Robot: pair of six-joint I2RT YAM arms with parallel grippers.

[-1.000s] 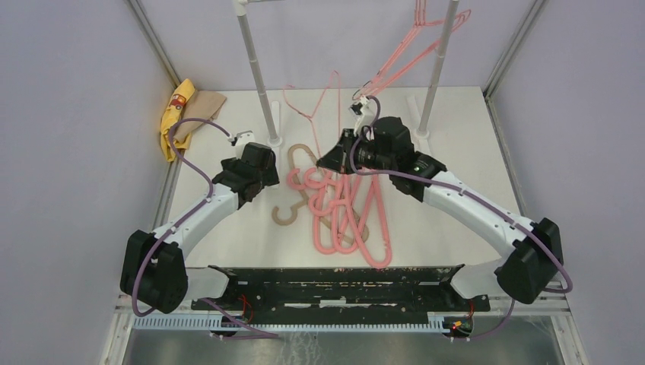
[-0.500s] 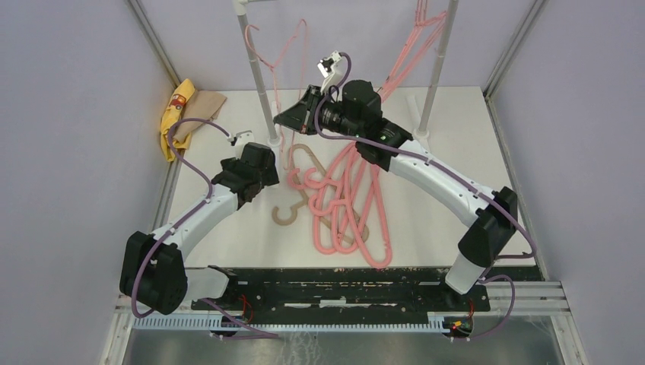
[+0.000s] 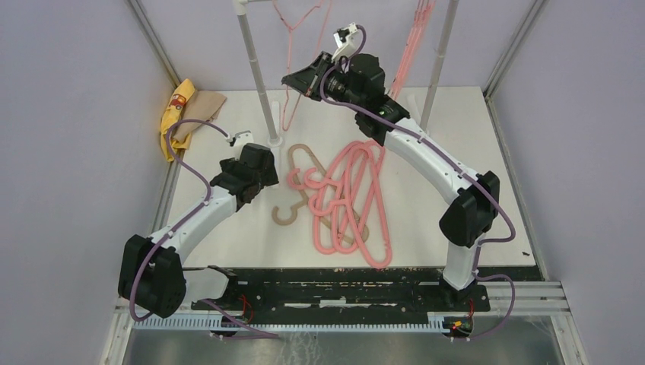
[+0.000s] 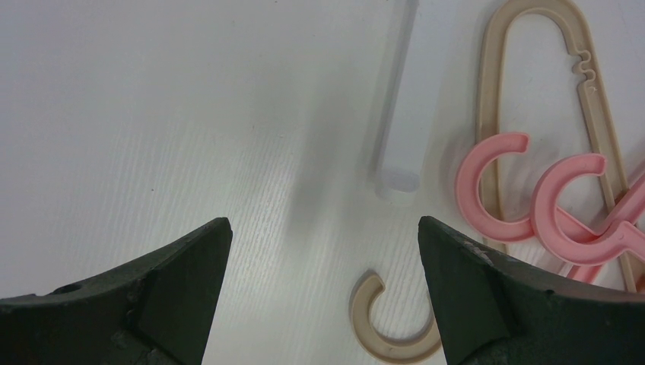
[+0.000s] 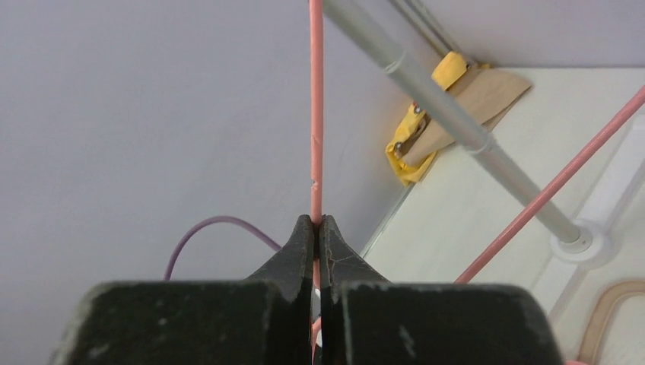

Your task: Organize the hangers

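One wire hanger [image 5: 315, 114], clamped in right gripper [image 5: 316, 228], hangs high by far rack pole [image 3: 255, 68], likely for hooking. Left gripper [image 4: 323, 225] gapes, idle over tan hanger [image 4: 395, 347].

Hangers on the table and up at the rack

The two poles stand at the far end of the table [image 3: 456, 137], the left pole [image 3: 255, 68] and the right pole [image 3: 441, 53] well apart. A cloth [image 3: 179, 114] lies in the far left corner. A heap of thick hangers [image 3: 350, 198] lies mid-table, in front of the poles, on top of a flat hanger [image 4: 532, 15] whose hook pokes out at the heap's near left. The left gripper [image 4: 323, 228] hangs over the table, just left of the heap, near the left pole's foot. The right gripper [image 5: 316, 220] is raised between the poles, nearer the left one, clamped on a thin wire hanger [image 3: 287, 114] that dangles clear of the table. The hung wire hangers [image 3: 411, 46] are up beside the right pole.
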